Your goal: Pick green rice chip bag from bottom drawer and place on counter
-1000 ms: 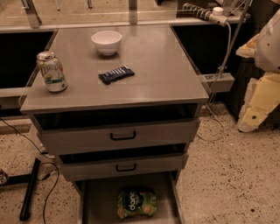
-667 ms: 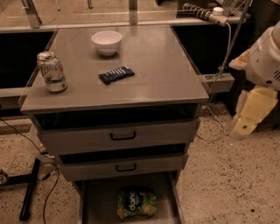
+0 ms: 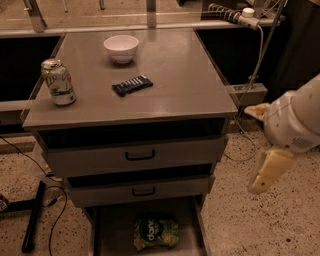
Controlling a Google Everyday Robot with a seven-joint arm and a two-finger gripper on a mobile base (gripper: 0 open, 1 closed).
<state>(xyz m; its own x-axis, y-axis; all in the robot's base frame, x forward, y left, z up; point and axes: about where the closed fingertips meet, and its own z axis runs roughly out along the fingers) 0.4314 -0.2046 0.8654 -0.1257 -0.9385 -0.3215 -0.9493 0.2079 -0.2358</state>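
A speckled floor (image 3: 265,227) surrounds a grey drawer cabinet, with dark recesses on either side and a power strip (image 3: 231,15) mounted behind it on the right.

At the very bottom of the camera view we find the green rice chip bag (image 3: 155,232). It lies flat on the floor of the bottom drawer (image 3: 112,231), which stands pulled out, and its dark circle with white lettering faces up. Nothing touches it. Above it sit the two handled drawers (image 3: 140,156), both apparently a little ajar, though the dim light makes that hard to judge.

On the worktop (image 3: 195,85) we see a soda can (image 3: 58,82) near the left edge, a dark wrapper (image 3: 132,85) towards the middle and a white bowl (image 3: 121,48) at the back. The front right stretch looks free for setting something down.

The end effector (image 3: 269,167) hangs off to the right of the cabinet, well apart from the bag and higher than the drawer — a little above the height of the worktop. It carries nothing that we can see, and it is spread wide.

By our reading the task has barely begun. The drawer is open and the bag is exposed, but the reach down, the grasp, the lift and the placing on the worktop are all left to do.
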